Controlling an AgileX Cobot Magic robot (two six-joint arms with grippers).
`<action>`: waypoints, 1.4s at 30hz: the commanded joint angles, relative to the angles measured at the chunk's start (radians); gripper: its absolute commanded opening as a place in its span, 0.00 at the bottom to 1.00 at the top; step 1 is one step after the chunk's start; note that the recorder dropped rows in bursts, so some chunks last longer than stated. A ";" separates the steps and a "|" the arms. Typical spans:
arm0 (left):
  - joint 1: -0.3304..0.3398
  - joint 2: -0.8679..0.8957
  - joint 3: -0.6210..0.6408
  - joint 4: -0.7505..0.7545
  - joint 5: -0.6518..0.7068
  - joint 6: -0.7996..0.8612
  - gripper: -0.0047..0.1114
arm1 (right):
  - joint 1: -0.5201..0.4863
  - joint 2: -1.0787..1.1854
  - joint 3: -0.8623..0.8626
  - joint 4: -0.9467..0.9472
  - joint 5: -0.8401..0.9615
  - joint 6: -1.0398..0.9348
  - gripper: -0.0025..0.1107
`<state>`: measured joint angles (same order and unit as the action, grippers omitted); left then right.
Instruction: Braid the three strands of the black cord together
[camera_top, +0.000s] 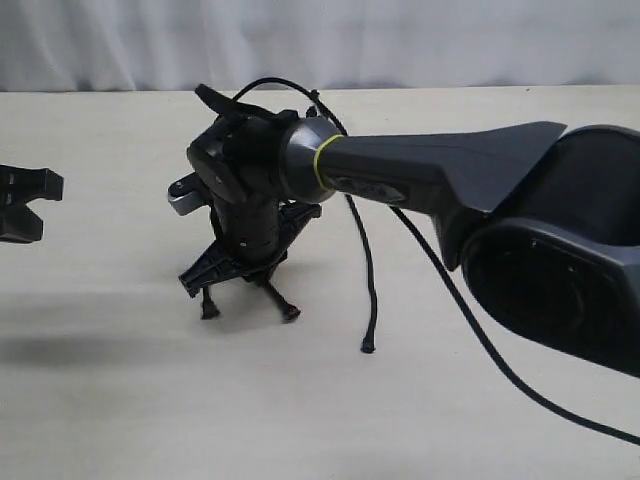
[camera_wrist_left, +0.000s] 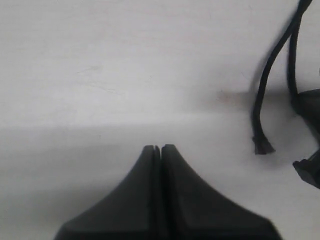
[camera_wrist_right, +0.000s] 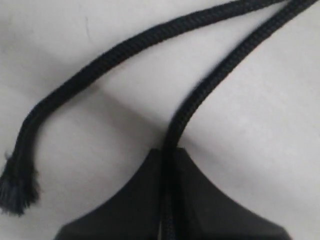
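Your right claw (camera_wrist_right: 167, 155) is clamped on one strand (camera_wrist_right: 210, 85) of the black cord (camera_wrist_right: 125, 46), at the middle of the desk (camera_top: 120, 400). The three strands (camera_top: 372, 290) run lengthwise far to near, frayed tips pointing near. Your left claw (camera_wrist_left: 160, 148), far left, is pressed together.

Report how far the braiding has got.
Done: no plait shows; the three strands end well apart. In hand: the right gripper pinches one strand; the left gripper is shut, empty. Left: all the crossings.
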<state>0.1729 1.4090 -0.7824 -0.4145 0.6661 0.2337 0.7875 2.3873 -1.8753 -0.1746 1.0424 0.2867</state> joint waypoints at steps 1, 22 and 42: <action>-0.018 0.004 -0.009 -0.125 0.027 0.150 0.04 | -0.054 -0.048 0.015 0.113 0.094 -0.137 0.06; -0.385 0.068 -0.009 -0.121 -0.070 0.183 0.04 | -0.426 -0.195 0.203 0.155 0.127 -0.377 0.06; -0.597 0.068 -0.047 -0.122 -0.144 0.117 0.04 | -0.516 -0.230 0.364 0.429 -0.071 -0.407 0.36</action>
<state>-0.3895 1.4753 -0.7989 -0.5322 0.5063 0.3850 0.2822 2.1907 -1.5114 0.2430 0.9750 -0.1113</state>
